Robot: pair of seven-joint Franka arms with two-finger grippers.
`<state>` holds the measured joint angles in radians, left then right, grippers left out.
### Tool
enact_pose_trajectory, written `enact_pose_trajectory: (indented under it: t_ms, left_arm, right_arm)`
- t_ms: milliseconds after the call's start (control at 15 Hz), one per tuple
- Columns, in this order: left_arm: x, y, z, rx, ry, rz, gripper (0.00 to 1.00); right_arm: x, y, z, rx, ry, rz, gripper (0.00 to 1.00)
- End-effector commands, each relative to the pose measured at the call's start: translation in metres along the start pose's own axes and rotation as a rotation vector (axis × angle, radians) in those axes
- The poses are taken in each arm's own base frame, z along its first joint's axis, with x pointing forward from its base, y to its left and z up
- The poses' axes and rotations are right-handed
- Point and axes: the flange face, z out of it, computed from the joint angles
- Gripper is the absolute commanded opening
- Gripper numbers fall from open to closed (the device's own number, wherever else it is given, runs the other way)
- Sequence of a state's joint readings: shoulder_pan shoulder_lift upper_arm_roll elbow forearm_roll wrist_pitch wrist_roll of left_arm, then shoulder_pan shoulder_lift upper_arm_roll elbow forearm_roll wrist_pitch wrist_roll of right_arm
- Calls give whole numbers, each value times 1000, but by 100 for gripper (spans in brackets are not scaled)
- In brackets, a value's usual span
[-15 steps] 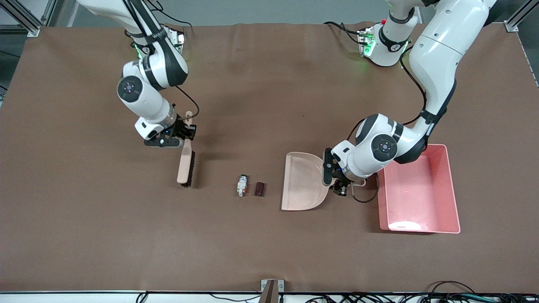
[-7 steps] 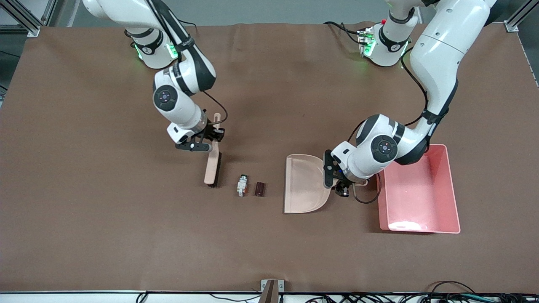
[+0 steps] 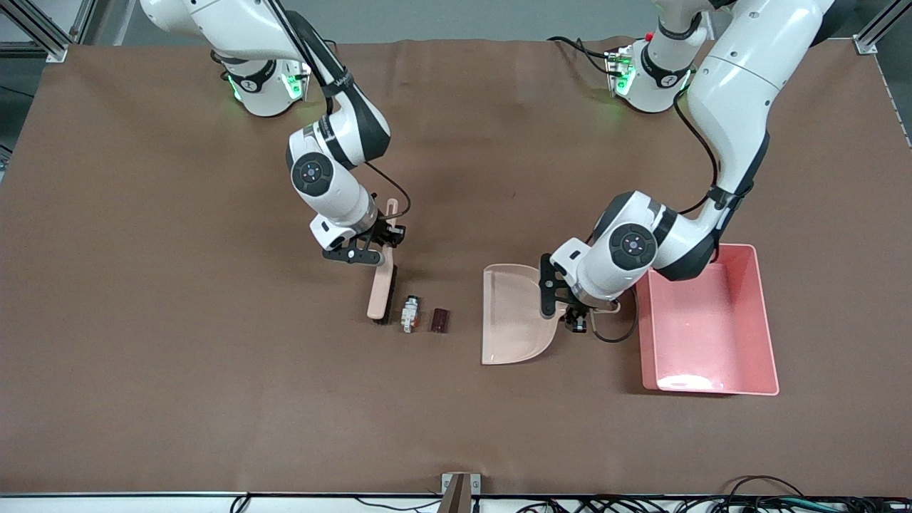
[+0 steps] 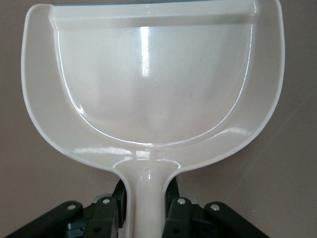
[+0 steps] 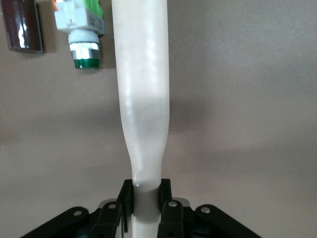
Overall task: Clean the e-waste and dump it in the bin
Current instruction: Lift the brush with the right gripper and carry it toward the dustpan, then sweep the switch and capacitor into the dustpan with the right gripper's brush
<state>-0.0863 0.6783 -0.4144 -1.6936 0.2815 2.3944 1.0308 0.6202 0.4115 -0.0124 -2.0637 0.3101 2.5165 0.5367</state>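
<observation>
Now right gripper gripping brush beside e-waste, left gripper gripping dustpan

Both arms have glossy white rounded shells with black bands at the joints. Each wrist joint carries a round dark grey cap with a small centre dot. Thin black cables run along the outside of both arms, looping near the wrists. The 2 bases glow green and are wired with black leads. The left end effector and right end effector are black, with angular linkages fastened by silver screws, seen in both wrist views.
</observation>
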Motion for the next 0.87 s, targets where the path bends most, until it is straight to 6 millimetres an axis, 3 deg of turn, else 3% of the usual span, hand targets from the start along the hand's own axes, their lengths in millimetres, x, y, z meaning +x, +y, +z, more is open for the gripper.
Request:
enact_pose_trajectory:
  t_ms: [0,802]
  left_arm:
    - [14,-1,-1,10,-17,25,10]
    - [36,3,6,6,-8,22,10]
  right_arm:
    - [0,-25,2,19,4,39,0]
    - [11,-84,23,53,26,58,0]
